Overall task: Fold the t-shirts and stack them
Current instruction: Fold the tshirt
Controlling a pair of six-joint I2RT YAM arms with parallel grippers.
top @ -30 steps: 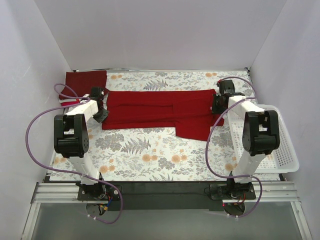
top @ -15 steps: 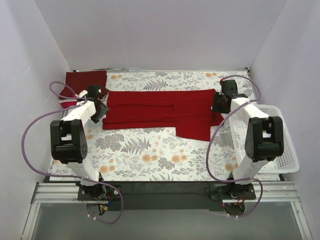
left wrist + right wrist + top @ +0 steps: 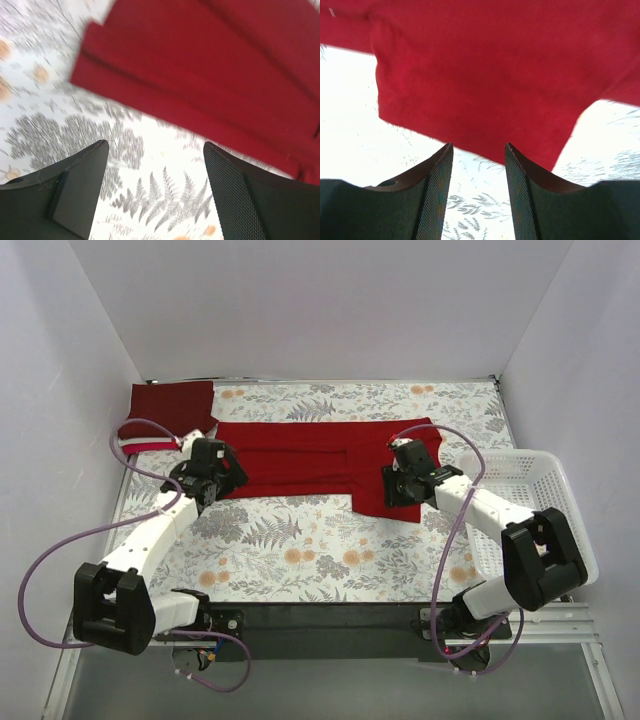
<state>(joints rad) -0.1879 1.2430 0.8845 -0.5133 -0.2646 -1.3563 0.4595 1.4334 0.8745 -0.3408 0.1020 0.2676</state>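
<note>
**Both grippers let go of the red shirt and drew inward**

At the far left corner, the folded dark maroon t-shirt [image 3: 172, 400] lay where it had been a second before. A strip of white and pinkish-red cloth [image 3: 140, 444] showed at its near edge.

The left gripper [image 3: 155, 145] had been clamped at the left end of the bright red t-shirt [image 3: 310, 452]. It now stood with its jaws spread and nothing between them. It hung over the floral tablecloth [image 3: 300, 550], just short of the shirt's near left corner. Its arm, folded up high before, now reached out above the table.

The red shirt lay flat across the middle of the table, folded into a long band, much as before. One flap hung toward the near edge on its right.

The right gripper [image 3: 479, 146] had left the shirt's far right end and come inward to that flap. Its fingers were parted and empty, with the flap's hem just ahead of them.

The white basket [image 3: 575, 540] stood unmoved at the right edge.
</note>
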